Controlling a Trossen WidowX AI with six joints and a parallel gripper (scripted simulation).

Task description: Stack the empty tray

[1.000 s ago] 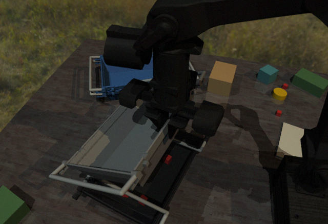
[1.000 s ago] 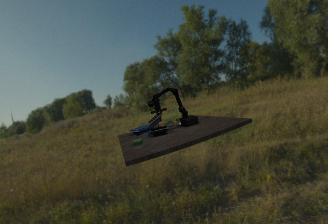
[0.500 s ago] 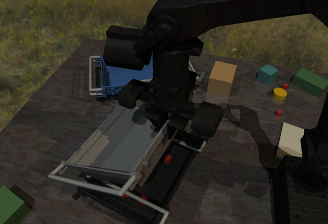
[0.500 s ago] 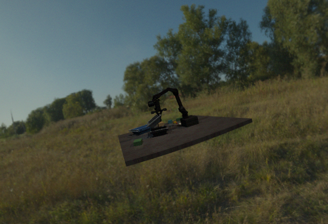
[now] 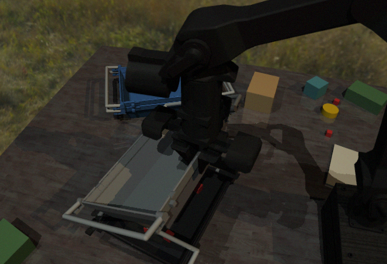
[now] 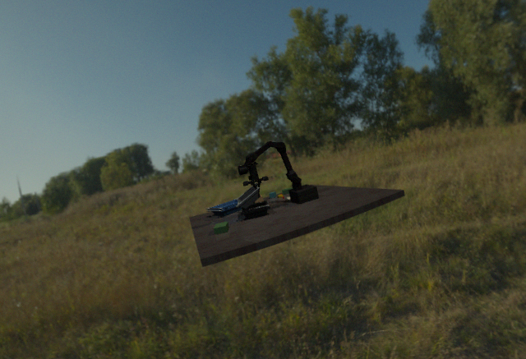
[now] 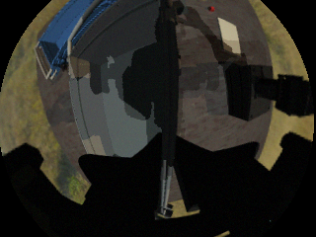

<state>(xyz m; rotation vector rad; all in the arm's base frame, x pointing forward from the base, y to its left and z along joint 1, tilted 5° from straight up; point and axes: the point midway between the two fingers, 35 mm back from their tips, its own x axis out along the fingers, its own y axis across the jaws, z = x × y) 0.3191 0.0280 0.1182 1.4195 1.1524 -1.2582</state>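
A grey tray (image 5: 150,183) (image 6: 247,199) (image 7: 123,130) is in the air, plainly tilted in the exterior view. My gripper (image 5: 197,158) (image 7: 164,135) is shut on its long wall on the robot's side; the fingertips are mostly hidden. Below it stands the black loaded tray (image 5: 199,206) (image 6: 256,210), with small red blocks (image 5: 199,188) (image 5: 169,235) inside. Its near wire bar (image 5: 179,241) appears swung in across the near end, partly hidden by the grey tray. Its far bar (image 5: 217,170) seems to lie across the far end, mostly hidden. The grey tray's near bar (image 5: 109,229) sticks out.
A blue tray (image 5: 150,97) (image 7: 61,30) stands behind the grey one. An orange block (image 5: 263,89), teal block (image 5: 316,87), yellow disc (image 5: 329,110), dark green block (image 5: 365,95) and cream block (image 5: 343,164) stand to the right. A green block (image 5: 12,242) (image 6: 220,227) stands near left.
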